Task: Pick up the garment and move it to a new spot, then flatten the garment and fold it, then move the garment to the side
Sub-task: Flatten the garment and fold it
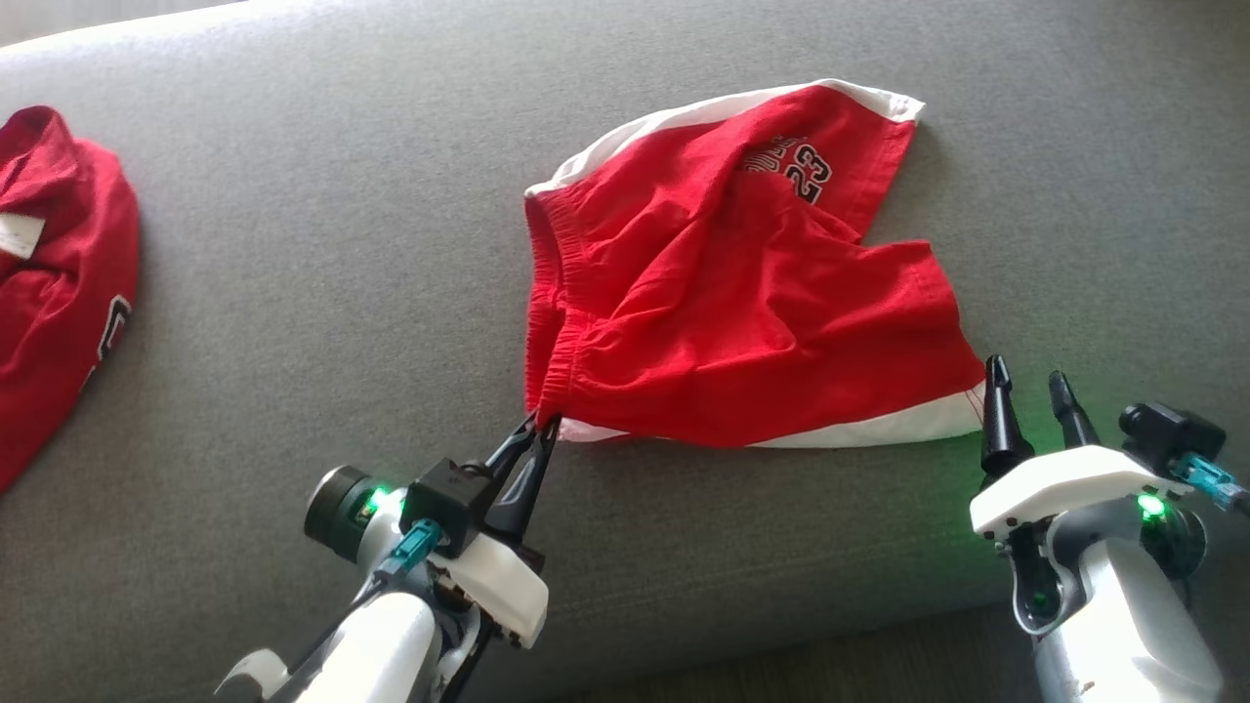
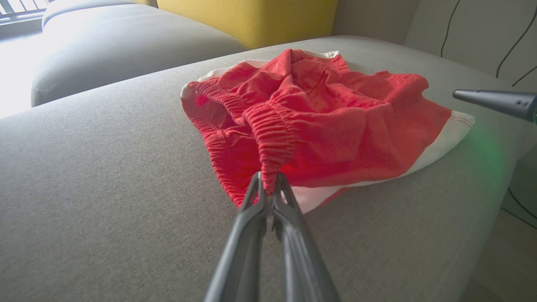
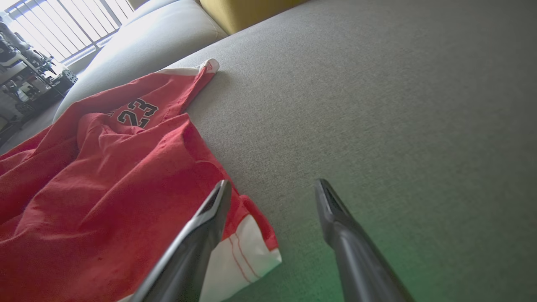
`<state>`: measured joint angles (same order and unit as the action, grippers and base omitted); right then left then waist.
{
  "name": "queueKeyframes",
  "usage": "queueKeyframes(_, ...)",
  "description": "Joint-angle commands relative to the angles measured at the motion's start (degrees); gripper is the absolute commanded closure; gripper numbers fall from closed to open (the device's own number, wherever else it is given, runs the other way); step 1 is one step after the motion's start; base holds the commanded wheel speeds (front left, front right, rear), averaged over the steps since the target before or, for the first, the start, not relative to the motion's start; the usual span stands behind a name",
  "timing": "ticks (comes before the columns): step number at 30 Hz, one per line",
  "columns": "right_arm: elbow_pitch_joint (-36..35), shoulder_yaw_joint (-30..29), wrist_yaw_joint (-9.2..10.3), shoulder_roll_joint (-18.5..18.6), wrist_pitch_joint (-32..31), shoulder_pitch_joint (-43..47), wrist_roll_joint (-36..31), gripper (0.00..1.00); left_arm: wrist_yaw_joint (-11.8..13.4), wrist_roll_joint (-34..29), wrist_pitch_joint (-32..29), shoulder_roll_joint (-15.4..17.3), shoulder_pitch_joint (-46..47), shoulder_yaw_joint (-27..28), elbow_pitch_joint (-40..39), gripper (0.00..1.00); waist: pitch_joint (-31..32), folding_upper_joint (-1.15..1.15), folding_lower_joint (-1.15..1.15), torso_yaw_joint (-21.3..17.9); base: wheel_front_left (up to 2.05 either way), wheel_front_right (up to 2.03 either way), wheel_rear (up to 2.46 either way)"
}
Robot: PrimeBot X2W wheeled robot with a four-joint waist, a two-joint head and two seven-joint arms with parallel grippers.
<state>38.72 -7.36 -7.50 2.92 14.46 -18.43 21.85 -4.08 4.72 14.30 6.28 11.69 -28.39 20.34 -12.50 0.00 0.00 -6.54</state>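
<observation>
The red shorts (image 1: 723,293) lie on the grey couch (image 1: 293,342), long side going left to right; the left pincer (image 1: 540,422) pinches their waist at the near left; the right pincer (image 1: 1027,376) is wide apart and empty, just beside their near right corner.

Folds hide lettering (image 1: 770,156) on the shorts (image 1: 723,312); the head view's edge crops another garment (image 1: 59,293).

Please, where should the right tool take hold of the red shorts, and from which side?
I would grip the white hem corner of the red shorts, coming low from the robot's right. It lies flat, sticking out just beside the open right tool, while the left tool pinches the waistband.
</observation>
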Motion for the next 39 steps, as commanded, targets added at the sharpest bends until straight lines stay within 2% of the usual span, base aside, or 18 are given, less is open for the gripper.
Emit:
queueKeyframes(1,-0.29,1.12,0.01,-0.04,0.53,-1.43,-0.3,0.0,-0.2,0.27,0.7,0.65,0.45,1.84,-2.02,1.0,0.01,0.0,0.0,0.54,0.0,0.0,0.0)
queueKeyframes(11,6.6,6.0,0.01,-0.04,0.53,-2.58,8.22,0.0,-0.08,0.03,0.7,0.45,0.04,2.15,-2.69,1.0,0.05,0.0,0.0,1.12,0.0,0.0,0.0)
queueKeyframes(15,8.86,10.87,0.01,-0.04,0.53,-2.76,15.67,0.0,-0.06,-0.08,0.7,0.46,-0.47,2.28,-2.65,1.0,0.62,0.0,0.0,0.7,0.0,0.0,0.0)
queueKeyframes(17,8.71,12.71,0.01,-0.04,0.53,-2.87,16.63,0.71,-0.07,0.01,0.7,0.4,-0.77,2.36,-2.52,1.0,1.07,0.0,0.0,0.47,0.0,0.0,0.0)
queueKeyframes(18,8.44,13.45,0.01,-0.04,0.53,-2.81,17.07,1.0,-0.07,0.07,0.7,0.35,-0.92,2.4,-2.42,1.0,1.34,0.0,0.0,0.4,0.0,0.0,0.0)
queueKeyframes(22,7.01,14.39,0.01,-0.04,0.53,-2.46,16.9,1.0,-0.05,0.13,0.7,0.26,-1.38,2.43,-2.15,1.0,2.36,0.0,0.0,0.25,0.0,0.0,0.0)
queueKeyframes(29,-1.6,12.03,0.01,-0.04,0.53,-0.63,10.1,1.0,-0.91,4.22,0.7,-0.63,-3.64,3.92,-3.51,1.0,5.99,0.0,0.0,0.09,0.0,0.0,0.0)
queueKeyframes(34,-9.16,11.05,0.01,-0.04,0.53,0.09,7.62,1.0,-1.72,7.02,0.09,0.47,-3.88,4.95,-6.22,1.0,8.72,0.0,0.0,0.29,0.0,0.0,0.0)
queueKeyframes(39,-15.23,12.99,0.01,-0.04,0.54,-0.78,8.12,1.0,-2.55,11.29,-4.72,2.53,-2.27,6.11,-12.66,1.0,11.29,0.0,0.0,0.62,0.0,0.0,0.0)
